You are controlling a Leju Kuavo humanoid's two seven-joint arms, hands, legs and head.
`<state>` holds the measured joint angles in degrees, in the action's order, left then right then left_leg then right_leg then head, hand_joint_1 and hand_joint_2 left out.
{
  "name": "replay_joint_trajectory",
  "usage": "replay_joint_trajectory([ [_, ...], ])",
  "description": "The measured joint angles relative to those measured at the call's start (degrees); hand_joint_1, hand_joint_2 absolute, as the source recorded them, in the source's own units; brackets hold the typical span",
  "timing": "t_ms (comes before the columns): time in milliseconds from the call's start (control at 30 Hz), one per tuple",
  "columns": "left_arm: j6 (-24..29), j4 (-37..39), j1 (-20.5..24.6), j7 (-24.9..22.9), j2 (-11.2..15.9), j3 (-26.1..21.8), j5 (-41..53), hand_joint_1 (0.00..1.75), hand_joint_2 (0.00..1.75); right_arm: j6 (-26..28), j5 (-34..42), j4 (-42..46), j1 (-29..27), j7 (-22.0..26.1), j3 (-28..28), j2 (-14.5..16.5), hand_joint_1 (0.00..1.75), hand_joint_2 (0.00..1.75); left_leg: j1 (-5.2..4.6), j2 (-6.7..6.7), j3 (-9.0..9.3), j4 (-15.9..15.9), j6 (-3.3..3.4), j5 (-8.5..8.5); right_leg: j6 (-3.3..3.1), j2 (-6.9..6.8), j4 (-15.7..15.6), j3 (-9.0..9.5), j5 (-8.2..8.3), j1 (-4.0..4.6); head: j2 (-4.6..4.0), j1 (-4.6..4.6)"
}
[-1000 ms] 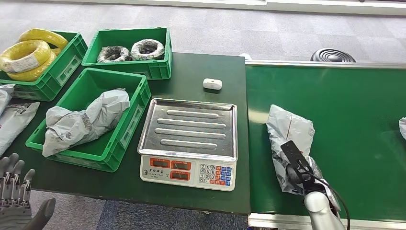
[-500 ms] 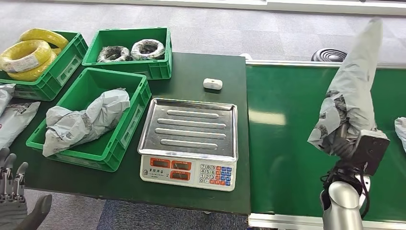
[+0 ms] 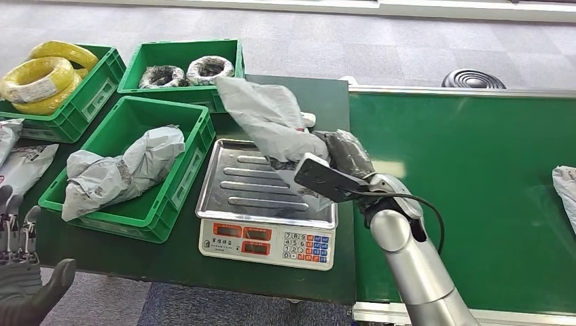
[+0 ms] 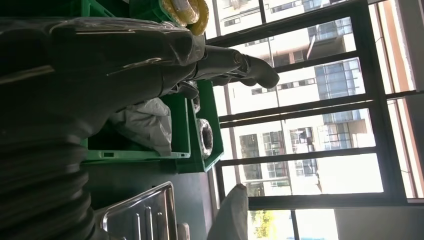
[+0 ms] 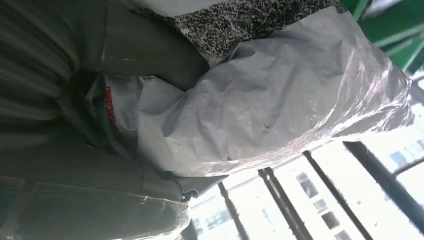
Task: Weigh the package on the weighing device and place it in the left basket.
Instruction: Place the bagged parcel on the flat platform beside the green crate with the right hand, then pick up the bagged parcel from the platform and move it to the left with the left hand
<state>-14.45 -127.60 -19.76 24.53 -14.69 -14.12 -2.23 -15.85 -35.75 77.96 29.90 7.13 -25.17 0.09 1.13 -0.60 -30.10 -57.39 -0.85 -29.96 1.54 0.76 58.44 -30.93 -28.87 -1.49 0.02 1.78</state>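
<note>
Holding the grey package (image 3: 268,122), the right hand (image 3: 346,157) sits above the scale (image 3: 268,204), over the tray's right rear part. Package sticks up and away from the hand toward the rear left, its top end over the table (image 3: 272,92) near the rear basket (image 3: 183,61). Package looks lifted off the tray, but contact at its low end is hard to judge from the head view. Right wrist view is close-up: crinkled grey plastic of the package (image 5: 280,100) pressed against the right hand (image 5: 140,60), a red mark on the wrap near the thumb; fingers wrap the bag. Left hand (image 3: 20,272) is low at the near left table edge, fingers apart, holding nothing. Left wrist view has the left hand (image 4: 100,65) with fingers extended, the left basket (image 4: 150,150) beyond it, a corner of the scale tray (image 4: 145,210), and the package tip (image 4: 232,210) against the windows.

Around: left basket (image 3: 163,197) just left of the scale already has a grey bag (image 3: 115,173) in it. Rear basket holds dark coils; far-left basket (image 3: 81,102) holds yellow coils (image 3: 37,78). More bags lie at the left edge (image 3: 20,166). Another bag (image 3: 565,187) is at the belt's (image 3: 475,170) right edge. A small white item (image 3: 309,119) sits behind the scale, partly hidden by the package.
</note>
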Motion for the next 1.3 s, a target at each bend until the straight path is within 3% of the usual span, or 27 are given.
replay_joint_trajectory([
  [167,1.6,0.0,1.8,-1.9,0.9,0.0,0.0,0.00,1.75,-3.5,-1.8,-8.9,3.9,1.4,-5.4,2.3,1.75,1.75,0.00,-0.01,-0.12,0.0,0.00,0.00,0.00,-0.01,0.0,-0.08,0.00,-0.01,0.00,-0.01],
  [200,1.9,0.0,2.0,-2.2,1.0,0.0,0.0,0.00,1.75,-4.0,-1.9,-10.4,4.6,1.4,-6.2,2.5,1.65,1.75,-0.01,0.00,-0.14,0.0,0.00,-0.01,0.00,-0.01,0.0,-0.11,0.00,-0.01,0.00,0.00],
  [300,2.5,0.0,2.4,-2.8,1.2,0.0,-0.1,0.00,1.75,-5.3,-2.2,-13.7,6.2,1.5,-8.2,2.9,0.34,1.75,-0.01,-0.01,-0.18,0.0,0.00,-0.01,0.00,-0.02,0.0,-0.16,0.00,-0.01,0.00,-0.01],
  [333,2.7,0.0,2.5,-2.9,1.2,0.0,-0.1,0.00,1.75,-5.9,-2.3,-14.7,6.8,1.5,-8.7,3.0,0.00,1.75,-0.01,-0.01,-0.19,0.0,0.00,-0.01,0.00,-0.02,0.0,-0.17,0.00,-0.01,0.00,-0.01],
  [567,3.2,0.0,2.8,-3.5,1.4,0.3,1.1,0.00,1.75,-7.5,-0.9,-18.6,8.2,2.1,-10.7,3.3,0.00,1.75,-0.01,-0.02,-0.18,0.0,0.00,-0.01,0.00,-0.02,0.0,-0.20,0.01,-0.01,0.00,0.00],
  [800,3.2,0.1,3.0,-4.3,2.4,1.7,3.7,0.00,1.75,-7.1,4.1,-16.4,6.2,4.0,-9.1,2.5,0.00,1.75,-0.01,-0.02,-0.18,-0.1,0.00,-0.01,0.00,-0.02,0.0,-0.26,0.01,-0.01,0.00,-0.01],
  [1033,5.6,2.0,3.8,-3.0,7.0,6.8,9.5,0.00,1.75,-5.3,6.5,-2.8,-4.9,5.8,-0.8,-1.7,0.00,1.75,-0.02,-0.07,-0.22,-0.1,0.01,-0.04,0.00,-0.05,-0.1,-0.30,0.00,-0.02,0.00,-0.01],
  [1133,7.2,4.5,4.9,-4.6,9.5,10.1,13.4,0.00,1.75,-4.2,6.5,2.7,-11.2,7.2,3.7,-4.0,0.00,1.75,-0.02,-0.09,-0.21,-0.1,0.02,-0.05,0.01,-0.08,-0.1,-0.30,0.00,-0.02,0.00,-0.01],
  [1300,10.9,10.3,7.8,-7.5,13.0,16.2,17.4,0.00,1.75,-1.0,14.4,9.4,-21.9,11.5,10.3,-5.7,0.00,1.75,-0.01,-0.08,-0.28,0.0,0.02,-0.05,-0.01,-0.13,-0.1,-0.28,0.01,-0.01,0.00,0.01],
])
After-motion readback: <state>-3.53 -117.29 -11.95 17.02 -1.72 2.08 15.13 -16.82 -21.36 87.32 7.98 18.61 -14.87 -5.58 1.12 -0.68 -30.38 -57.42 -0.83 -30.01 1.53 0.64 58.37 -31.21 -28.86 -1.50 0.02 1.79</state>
